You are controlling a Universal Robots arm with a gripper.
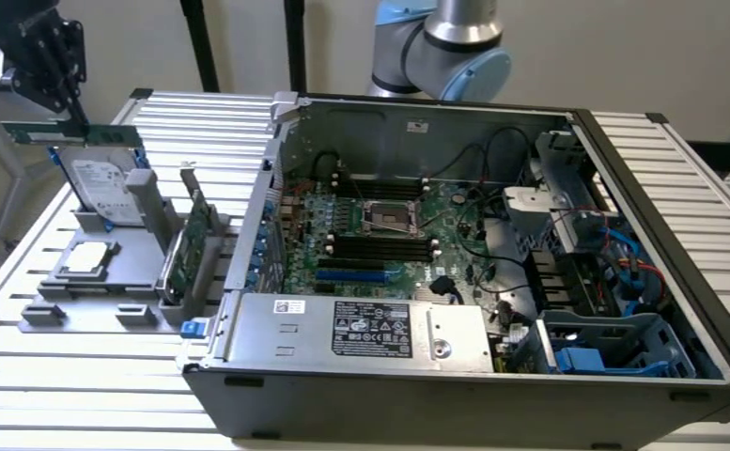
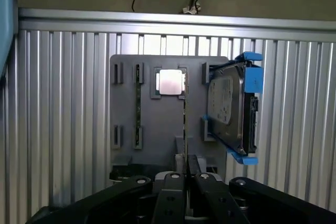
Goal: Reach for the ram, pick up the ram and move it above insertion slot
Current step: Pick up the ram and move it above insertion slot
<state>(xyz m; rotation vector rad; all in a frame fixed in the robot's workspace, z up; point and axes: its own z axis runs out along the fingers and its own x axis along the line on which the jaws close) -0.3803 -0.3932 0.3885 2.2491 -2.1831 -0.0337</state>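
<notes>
In the exterior view, the end effector is at the upper part of the exterior view's left, above the grey parts holder. Its fingers are closed narrow on the ram, which hangs level in the air over the hard drive. The hard drive stands upright in one slot of the holder. A square processor lies flat in a shallow pocket, and a green expansion card stands on its edge in another slot. On the exterior view's right, the open computer case contains the motherboard with its dark memory slots, cables and a blue drive cage. The case's corner nearest the camera is cut off. Everything rests on a ribbed metal worktop.

In the wrist view, the fingers meet on the ram, seen only as a thin edge. Below it are the holder, the bright processor and the hard drive in blue rails.
</notes>
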